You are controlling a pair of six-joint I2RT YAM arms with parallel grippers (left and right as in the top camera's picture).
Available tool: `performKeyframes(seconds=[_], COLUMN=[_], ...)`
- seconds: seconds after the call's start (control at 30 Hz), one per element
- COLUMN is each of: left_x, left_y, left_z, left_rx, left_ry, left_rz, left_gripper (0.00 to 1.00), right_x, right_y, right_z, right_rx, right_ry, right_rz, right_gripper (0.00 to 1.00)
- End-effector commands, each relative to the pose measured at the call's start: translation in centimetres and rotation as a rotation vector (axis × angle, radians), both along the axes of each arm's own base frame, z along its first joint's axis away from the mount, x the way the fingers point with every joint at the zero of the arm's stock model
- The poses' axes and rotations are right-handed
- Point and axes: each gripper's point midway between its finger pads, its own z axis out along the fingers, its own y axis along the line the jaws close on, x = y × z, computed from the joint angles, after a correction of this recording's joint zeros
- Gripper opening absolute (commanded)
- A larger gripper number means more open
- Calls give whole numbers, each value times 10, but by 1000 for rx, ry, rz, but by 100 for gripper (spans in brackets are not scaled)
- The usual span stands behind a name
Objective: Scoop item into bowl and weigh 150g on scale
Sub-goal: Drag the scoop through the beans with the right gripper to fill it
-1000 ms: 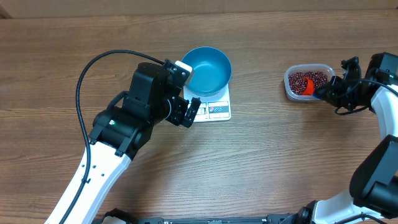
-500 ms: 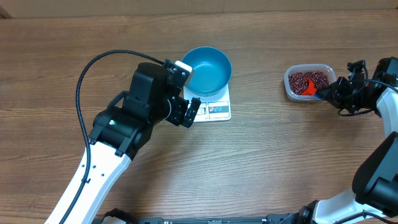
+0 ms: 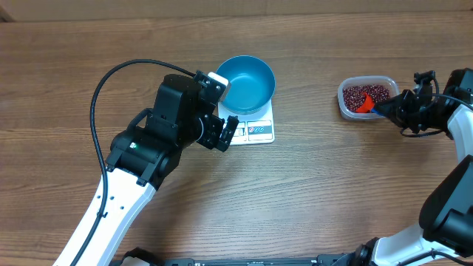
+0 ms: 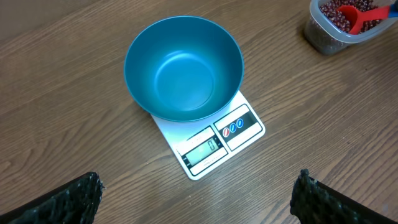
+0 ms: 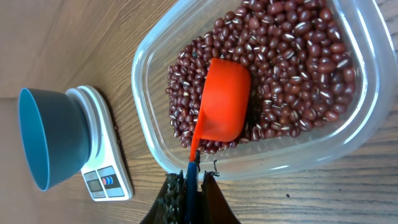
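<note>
Small dark red-brown beans (image 5: 292, 68) fill a clear plastic tub (image 3: 364, 94) at the right. My right gripper (image 5: 193, 180) is shut on the blue handle of an orange scoop (image 5: 224, 106), just outside the tub's rim; the scoop's head rests on the beans. In the overhead view the right gripper (image 3: 386, 109) sits right of the tub. The blue bowl (image 3: 247, 80) stands empty on the white scale (image 3: 257, 131) at the table's middle. My left gripper (image 3: 225, 134) hovers at the scale's front left, open. The left wrist view shows the bowl (image 4: 183, 68) and scale (image 4: 221, 140) beyond the open left gripper (image 4: 198, 186).
Bare wooden tabletop (image 3: 325, 177) lies between the scale and the tub. The left arm's black cable (image 3: 100, 96) loops over the table to the left of the bowl.
The right wrist has turned a little, and the orange scoop has barely shifted in the tub. The left arm, bowl and scale have not moved.
</note>
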Motion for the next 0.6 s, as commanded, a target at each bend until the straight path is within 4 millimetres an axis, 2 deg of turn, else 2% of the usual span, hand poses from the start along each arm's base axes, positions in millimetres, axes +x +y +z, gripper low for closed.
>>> performKeyframes(seconds=[0.0, 0.17, 0.57], left_x=[-1, -1, -1], left_y=[0, 0, 0], left_z=[-6, -6, -6], left_rx=[12, 12, 12], left_ry=[10, 10, 10], left_rz=[-17, -17, -17], left_gripper=[99, 100, 100], right_x=[-1, -4, -5], right_y=[0, -13, -18], right_z=[6, 9, 25], right_rx=[87, 111, 200], right_ry=[-27, -37, -116], right_rz=[-14, -50, -50], right_gripper=[4, 4, 4])
